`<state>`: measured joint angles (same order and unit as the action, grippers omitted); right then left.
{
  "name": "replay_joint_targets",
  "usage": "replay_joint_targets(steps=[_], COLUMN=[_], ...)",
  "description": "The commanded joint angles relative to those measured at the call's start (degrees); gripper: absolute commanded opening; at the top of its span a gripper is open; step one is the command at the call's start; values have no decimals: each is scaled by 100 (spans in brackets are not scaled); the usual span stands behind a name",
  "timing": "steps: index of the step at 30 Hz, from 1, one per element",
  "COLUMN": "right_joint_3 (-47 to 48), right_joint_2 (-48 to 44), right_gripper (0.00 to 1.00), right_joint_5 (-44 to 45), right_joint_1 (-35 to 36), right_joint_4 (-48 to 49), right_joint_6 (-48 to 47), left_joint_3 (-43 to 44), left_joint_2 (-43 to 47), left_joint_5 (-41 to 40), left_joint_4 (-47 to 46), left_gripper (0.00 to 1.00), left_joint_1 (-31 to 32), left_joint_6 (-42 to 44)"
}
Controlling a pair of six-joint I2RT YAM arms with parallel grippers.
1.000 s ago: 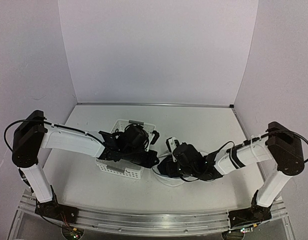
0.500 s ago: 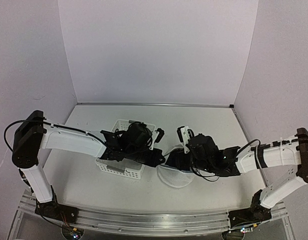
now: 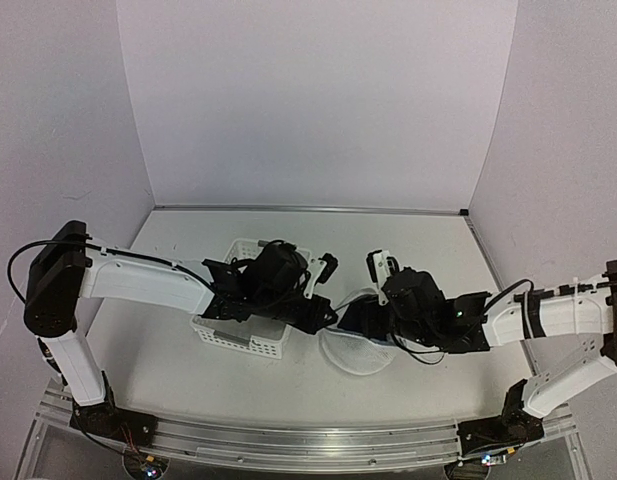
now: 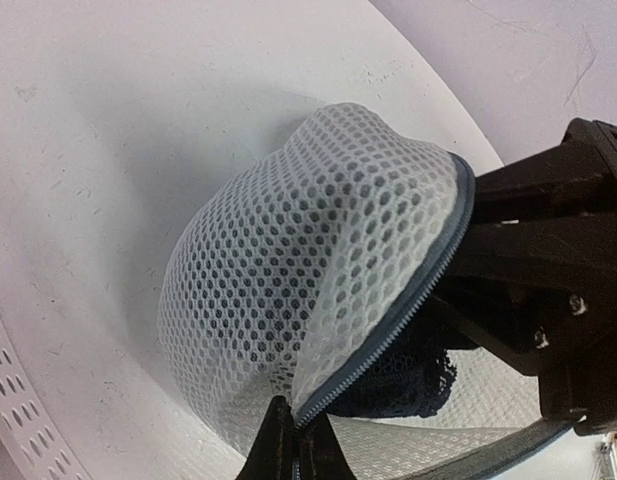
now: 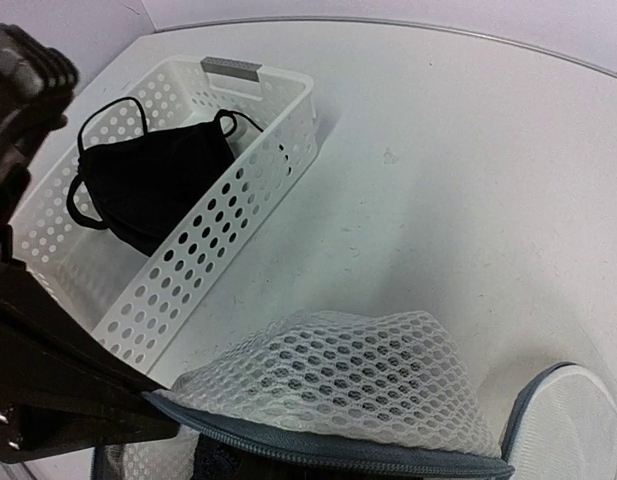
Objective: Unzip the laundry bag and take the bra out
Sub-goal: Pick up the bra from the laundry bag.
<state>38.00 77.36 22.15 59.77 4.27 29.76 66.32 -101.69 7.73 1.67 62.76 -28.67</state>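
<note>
Mesh laundry bag [image 4: 288, 270], one, pinched by left hand [image 4: 294, 432], right hand [image 4: 478, 212] reaching in; one bra [image 4: 403, 375] inside

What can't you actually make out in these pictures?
Dark lacy fabric in the white mesh laundry bag: left wrist view, mostly behind mesh, so which garment it is stays unclear.
Right tool: fingertips hidden behind the bag's edge, and absent from its own view.
Zipper pull: seen in no view, possibly pinched inside the left tool.

White arm links [image 3: 138, 279], black joints [image 3: 54, 282], thin looping black cables [image 3: 16, 255].
</note>
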Motion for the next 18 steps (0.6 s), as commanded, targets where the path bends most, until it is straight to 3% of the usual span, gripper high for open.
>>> replay_joint_targets(steps=[1,10,18], right_joint_3=[287,226,98], right_joint_2=[320,963,519], right_gripper=[0,0,0], right_joint_5=[337,-359,-757], right_joint_1=[-77,-349,-440], right_joint_4=[47,345,496], right_joint_6=[283,465,447], left_joint_3=[76,-360,-511], left_joint_2=[283,698,629], left_joint_5=[-11,59,-66], left_joint_4=[262,-13,-21], left_gripper=[0,0,0], left_joint_1=[80,113,122], left_joint_6=[593,707,616])
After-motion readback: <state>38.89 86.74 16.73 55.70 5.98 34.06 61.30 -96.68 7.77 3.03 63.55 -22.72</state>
